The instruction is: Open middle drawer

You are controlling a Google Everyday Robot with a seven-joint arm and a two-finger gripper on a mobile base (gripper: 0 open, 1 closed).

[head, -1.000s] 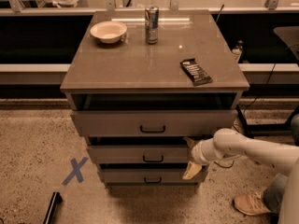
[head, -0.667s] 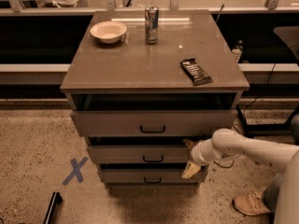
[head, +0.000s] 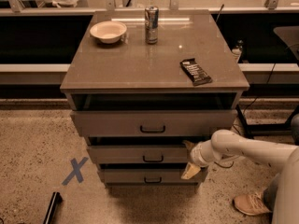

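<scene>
The cabinet [head: 140,69] has three grey-tan drawers. The middle drawer [head: 135,154] has a small black bar handle [head: 153,159] and stands out a little, less than the top drawer [head: 117,122]. My gripper [head: 189,158] reaches in from the right on a white arm [head: 247,150]. It is at the right end of the middle drawer's front, well right of the handle. Its tan fingers are spread, one finger [head: 188,145] at the front's top edge and the other near its lower edge. It looks open.
The bottom drawer [head: 140,175] sits below. On the cabinet top are a bowl [head: 108,31], a can [head: 151,17] and a dark snack bar [head: 195,71]. A blue tape X [head: 74,170] marks the floor at left. A person's shoe [head: 249,203] is at lower right.
</scene>
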